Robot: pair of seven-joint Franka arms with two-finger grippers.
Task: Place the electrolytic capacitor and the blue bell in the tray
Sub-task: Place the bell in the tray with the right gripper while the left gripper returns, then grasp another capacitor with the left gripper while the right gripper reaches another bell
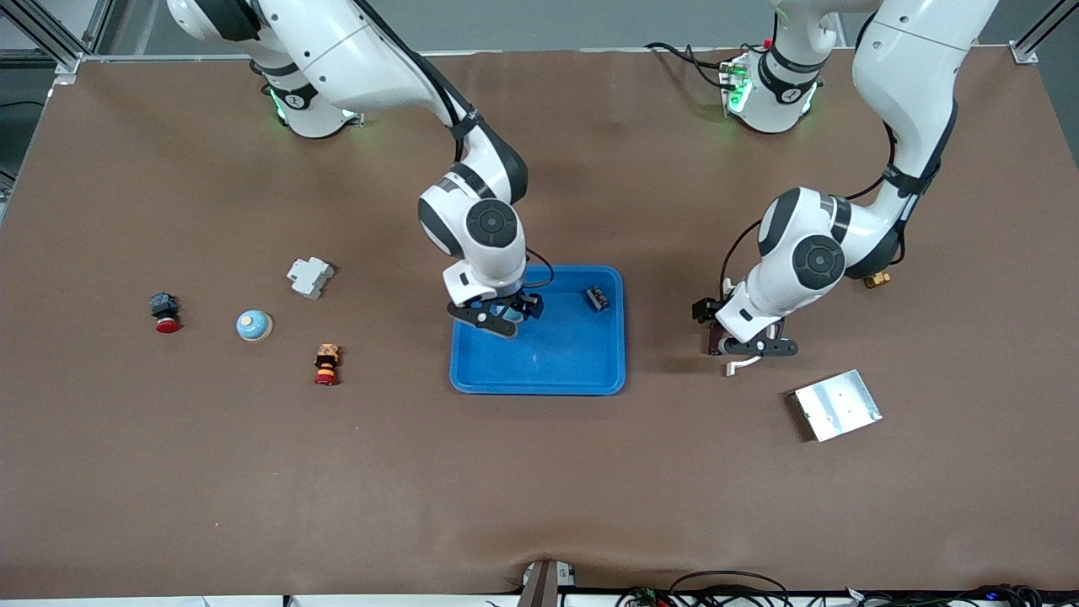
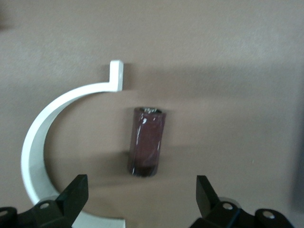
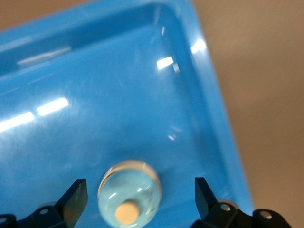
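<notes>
Now, your left gripper [image 2: 138,199] hangs open over the electrolytic capacitor [image 2: 147,141], which lies on the table w/ its long axis running roughly square to the line between the fingers (white clip [image 2: 42,152] just beside). Right gripper [image 3: 137,202], open, straddles the blue bell [image 3: 129,194] in the tray [image 1: 582,384].

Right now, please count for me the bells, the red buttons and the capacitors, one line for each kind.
Bells: 2, one in the tray under the right end effector, one on the table
Red buttons: 2
Capacitors: 1, under the left end effector
Total: 5
</notes>
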